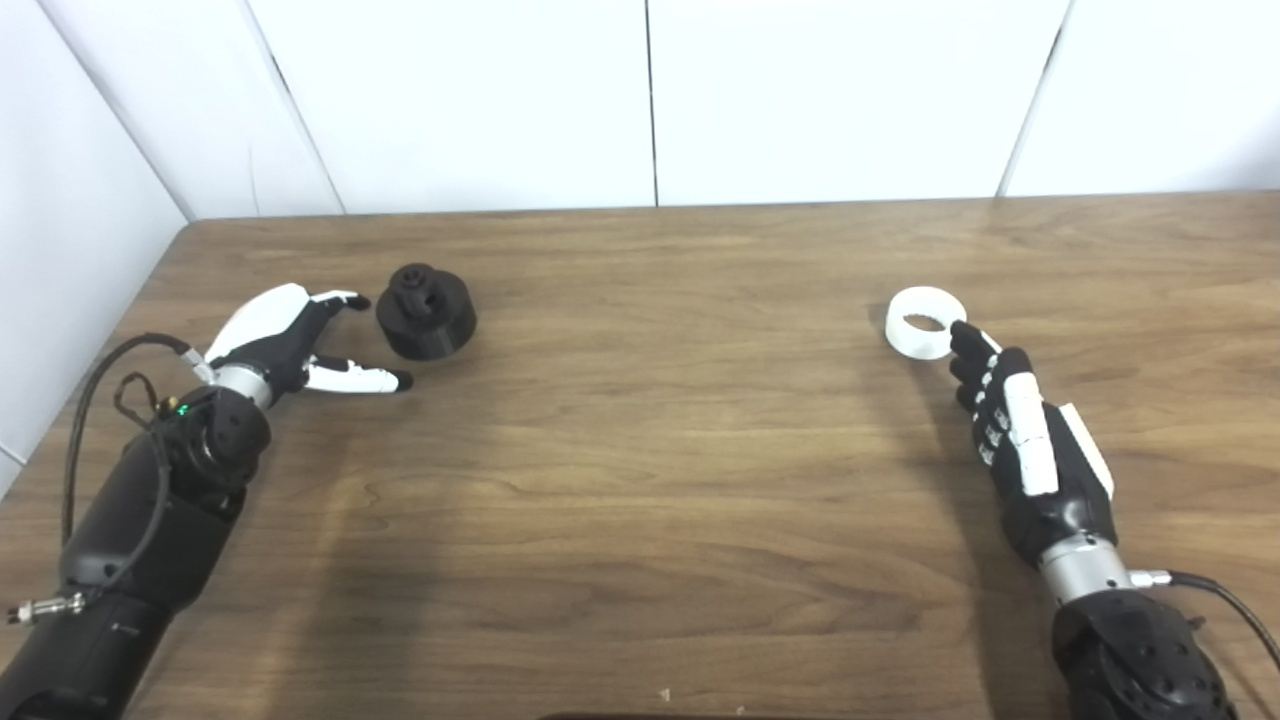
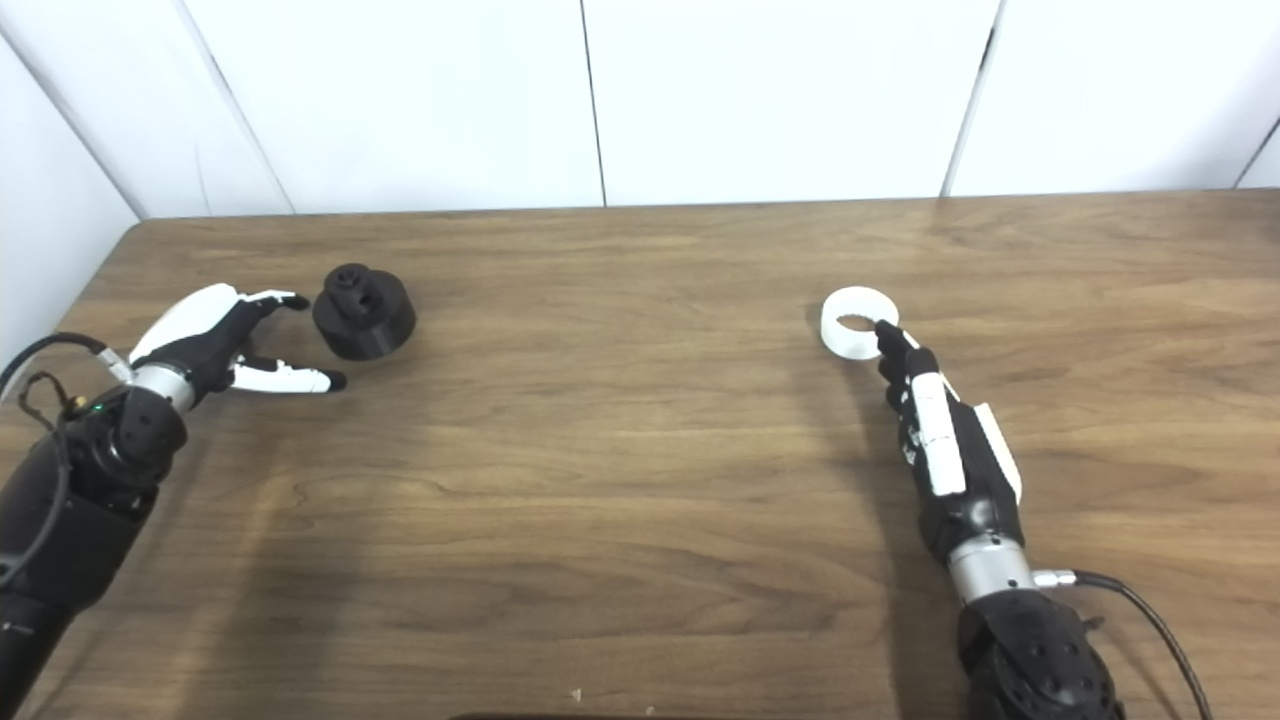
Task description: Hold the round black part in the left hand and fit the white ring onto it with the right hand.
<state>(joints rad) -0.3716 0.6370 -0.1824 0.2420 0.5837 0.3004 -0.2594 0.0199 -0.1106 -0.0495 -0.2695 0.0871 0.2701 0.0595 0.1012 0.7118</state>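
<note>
The round black part (image 1: 427, 310) stands on the wooden table (image 1: 660, 420) at the far left, with a smaller hub on top. My left hand (image 1: 290, 345) lies just left of it, open, fingers and thumb spread toward the part and close to it but holding nothing. The white ring (image 1: 924, 322) lies flat on the table at the right. My right hand (image 1: 1020, 430) is open with its fingers stretched out, their tips at the ring's near right edge. Both also show in the right eye view: the part (image 2: 363, 310) and the ring (image 2: 857, 322).
White wall panels (image 1: 650, 100) close off the table's far edge and left side. Cables run from both wrists near the table's front corners.
</note>
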